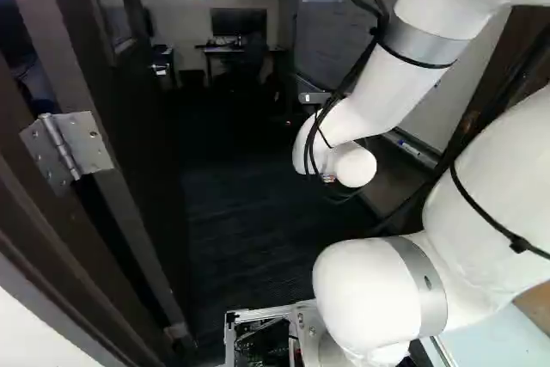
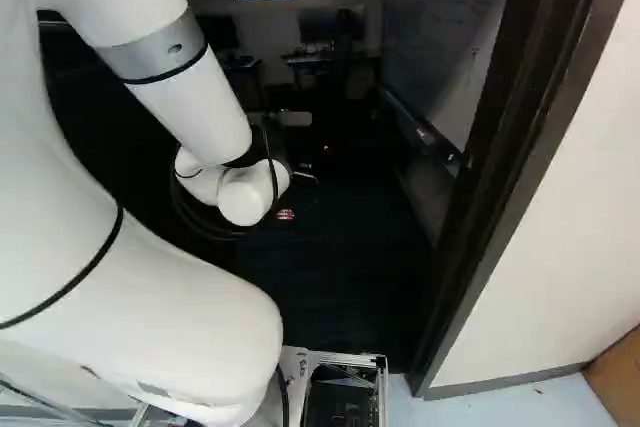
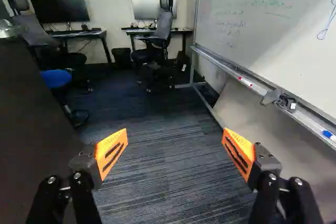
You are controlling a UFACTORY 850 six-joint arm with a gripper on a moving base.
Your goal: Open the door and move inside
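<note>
Through the doorway, the white arm reaches into the room, its jaws spread wide and holding nothing between their orange pads. The dark door stands open on its metal hinge at the left of the left base view. Ahead of the jaws lies striped carpet, with a desk and chair beyond and a whiteboard along one side.

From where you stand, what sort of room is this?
It looks like a small office or shared workroom: a desk with a dark monitor stands against the far wall, a high-backed office chair is by another desk, and a whiteboard has handwriting on it.
</note>
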